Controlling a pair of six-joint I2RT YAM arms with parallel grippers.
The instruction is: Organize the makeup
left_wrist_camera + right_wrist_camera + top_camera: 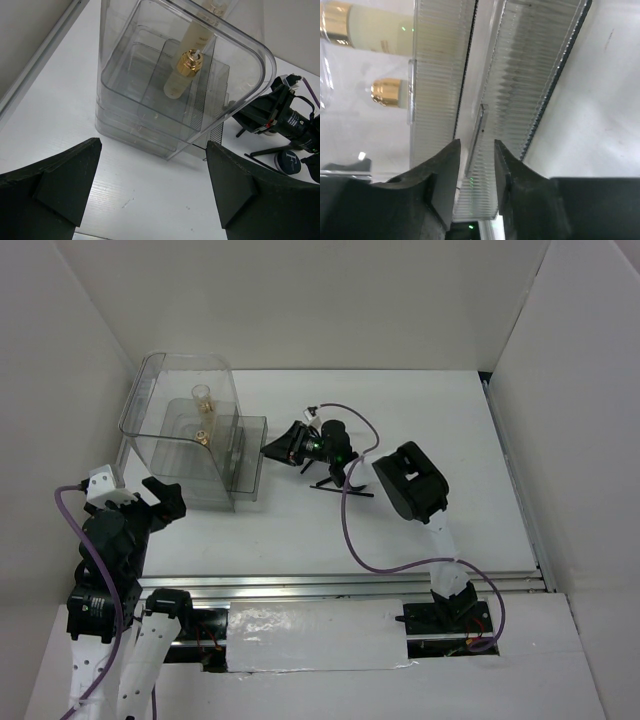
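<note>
Box [150,400]: one, clear, on the bench [440,420]. We place everything else from it.
Bottles: two, both upright inside the box. The tall bottle [203,396] is toward the back and the short bottle [204,436] is just in front of it.
Compacts: we count one for sure, a round dark-blue compact [289,161] on the bench right of the box. The right arm covers much of that spot.
Brushes [345,490]: three thin black ones as far as we can tell, lying right of the box near the compact.
Left hand [158,502]: wide open and empty, hovering off the box's near side.
Right hand [476,155]: at the box's right side. Its fingers [445,175] are narrowly parted with a thin clear tab of the ribbed wall in the gap. We cannot tell whether they touch it.
</note>
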